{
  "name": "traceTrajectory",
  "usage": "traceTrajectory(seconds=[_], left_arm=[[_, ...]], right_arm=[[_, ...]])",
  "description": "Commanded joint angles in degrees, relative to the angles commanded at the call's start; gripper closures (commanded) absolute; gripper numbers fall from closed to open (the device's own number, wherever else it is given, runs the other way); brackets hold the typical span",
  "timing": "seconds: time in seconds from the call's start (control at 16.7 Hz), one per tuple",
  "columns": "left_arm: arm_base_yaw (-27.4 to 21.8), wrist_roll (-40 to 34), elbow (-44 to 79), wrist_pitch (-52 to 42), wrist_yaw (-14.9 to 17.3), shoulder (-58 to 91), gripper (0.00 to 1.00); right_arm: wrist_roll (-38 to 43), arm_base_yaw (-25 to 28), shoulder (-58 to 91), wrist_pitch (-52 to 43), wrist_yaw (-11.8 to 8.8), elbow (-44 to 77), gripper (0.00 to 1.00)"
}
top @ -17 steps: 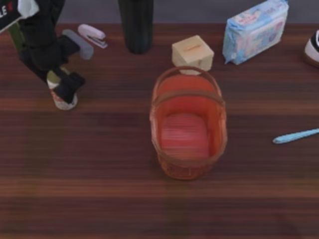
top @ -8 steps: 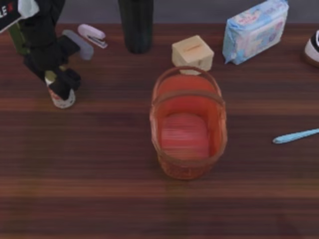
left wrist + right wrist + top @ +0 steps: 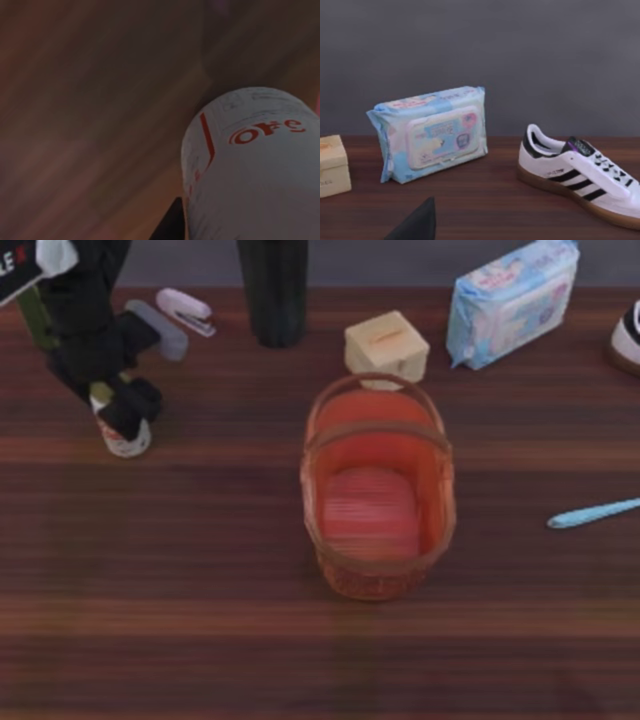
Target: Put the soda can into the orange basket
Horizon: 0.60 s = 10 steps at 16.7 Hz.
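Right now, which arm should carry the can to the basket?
Left. Its claw is already on the soda can at the table's left; the orange basket sits mid-table, and the right arm isn't visible from above.

White soda can (image 3: 250, 170) with red lettering; translucent orange basket (image 3: 440, 495) with ribbed base

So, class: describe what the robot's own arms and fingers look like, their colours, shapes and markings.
The left arm is black and blocky, with a white panel bearing dark and red lettering near the picture's corner. Its left gripper ends in chunky black fingers. Of the right arm, only a dark pointed tip shows.
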State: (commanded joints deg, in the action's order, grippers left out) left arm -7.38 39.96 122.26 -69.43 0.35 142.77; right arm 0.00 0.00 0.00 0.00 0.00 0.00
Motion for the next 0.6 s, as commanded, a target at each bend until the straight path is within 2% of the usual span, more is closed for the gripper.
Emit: traceTrajectory(seconds=[0.18,0.3,0.42,0.6], left_arm=[[-0.09,-0.11,-0.27,0.58,0.42,-0.12,1.0],[-0.47,-1.15,-1.63,3.57,2.61,-0.56,1.0],[-1.08,-3.02,-3.95,9.03,6.41,-1.47,1.0],[-2.33,-7.18,-8.9,21.56,14.51,-3.66,1.0]], right_arm=[[0.0,0.0,0.0,0.0,0.0,0.0,0.0],[0.0,0.0,0.0,0.0,0.0,0.0,0.0],[0.0,0.0,0.0,0.0,0.0,0.0,0.0],[0.0,0.0,0.0,0.0,0.0,0.0,0.0]])
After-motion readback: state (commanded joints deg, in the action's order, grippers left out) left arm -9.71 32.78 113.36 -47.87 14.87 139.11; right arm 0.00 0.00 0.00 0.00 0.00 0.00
